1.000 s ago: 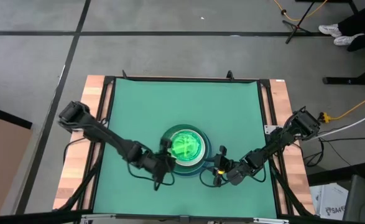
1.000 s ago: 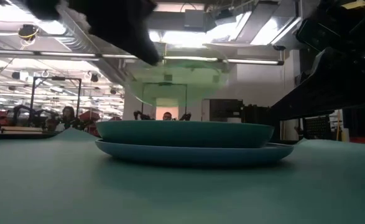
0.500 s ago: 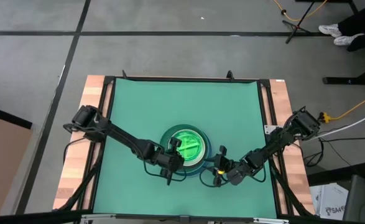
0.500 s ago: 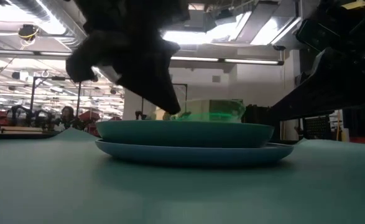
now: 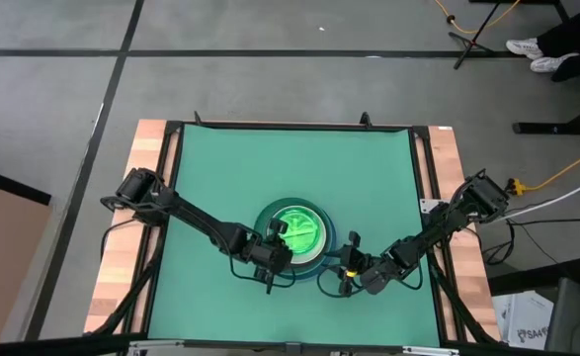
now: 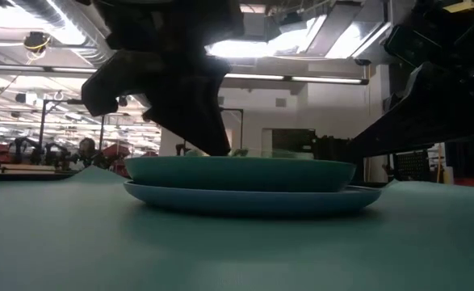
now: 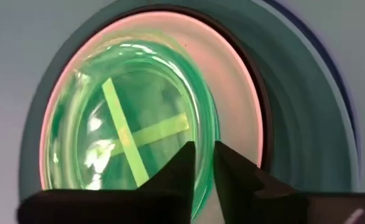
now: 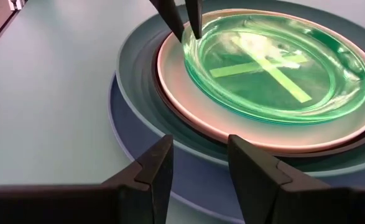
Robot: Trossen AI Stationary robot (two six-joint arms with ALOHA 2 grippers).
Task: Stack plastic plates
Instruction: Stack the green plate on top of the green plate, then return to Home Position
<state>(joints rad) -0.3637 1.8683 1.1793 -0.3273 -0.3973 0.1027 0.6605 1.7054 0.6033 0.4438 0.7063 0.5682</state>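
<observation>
the plastic plates (image 5: 295, 235) sit nested in one pile near the middle of the green table mat (image 5: 270, 168), a little toward its front edge: a wide round blue plate (image 8: 132, 155) at the bottom, a dark green plate (image 8: 138, 93) in it, then a thin dark rim that looks like the black plate, a pale white plate (image 8: 176, 93) that shows pinkish here, and on top a small translucent lime-green plate (image 8: 275, 68) with two crossed light strips showing through it. how many small clear plates lie in that top layer cannot be told. the left gripper (image 7: 204, 163) is down at the near-left edge of the pile, its two dark fingers (image 7: 177, 171) slightly open around the thin rim of the small translucent plate, one finger inside the rim and one outside; gripping by the edge is likely the only way to hold so shallow a dish, and it lets the plate settle flat into the white one. the plate appears to rest in the pile already, so the placing seems nearly done and letting go has already begun. the right gripper (image 8: 194, 165) waits low over the mat just beside the pile's right front, fingers spread apart and holding nothing, aimed at the plates.
</observation>
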